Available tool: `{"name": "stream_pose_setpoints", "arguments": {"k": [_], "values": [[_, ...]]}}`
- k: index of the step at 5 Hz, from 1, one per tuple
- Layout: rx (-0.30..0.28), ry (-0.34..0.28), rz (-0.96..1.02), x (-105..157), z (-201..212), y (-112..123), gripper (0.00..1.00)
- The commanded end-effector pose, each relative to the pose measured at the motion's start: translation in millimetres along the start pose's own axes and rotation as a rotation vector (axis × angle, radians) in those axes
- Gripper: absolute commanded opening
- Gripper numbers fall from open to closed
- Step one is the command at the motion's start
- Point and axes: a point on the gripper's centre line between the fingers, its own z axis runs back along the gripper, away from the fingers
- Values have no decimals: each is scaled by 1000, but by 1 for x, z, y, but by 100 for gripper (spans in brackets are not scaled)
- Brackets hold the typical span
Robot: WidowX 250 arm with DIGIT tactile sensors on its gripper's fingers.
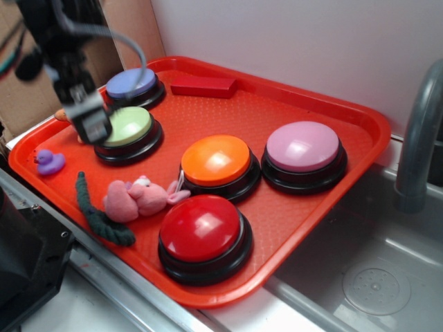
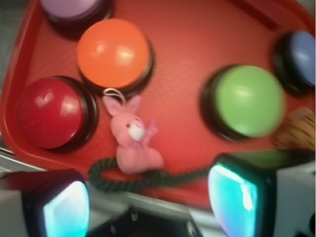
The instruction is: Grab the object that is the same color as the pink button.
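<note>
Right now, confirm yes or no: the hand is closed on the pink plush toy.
No: the hand is open and empty, hovering apart from the pink plush toy lying on the red tray.

Pink plush (image 2: pixel 132 136) hemmed: red button (image 2: pixel 49 112), orange button (image 2: pixel 113 54), green rope (image 2: pixel 143 177); open above.

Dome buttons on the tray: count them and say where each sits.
5. Blue at the back left, green just in front of it, orange in the middle, pink to the right, red nearest the front edge.
</note>
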Motion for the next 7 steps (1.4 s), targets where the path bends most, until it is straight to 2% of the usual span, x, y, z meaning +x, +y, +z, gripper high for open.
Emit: {"name": "stream_pose_setpoints", "arguments": {"k": [1, 2, 4, 5, 7], "values": [[-6, -16, -43, 0, -45, -1, 100], [-14, 32, -62, -4, -69, -8, 100], [-11, 72, -43, -15, -93, -5, 100], [-3, 52, -26, -17, -91, -2, 0], [-1, 32, 23, -20, -79, 9, 0]]}}
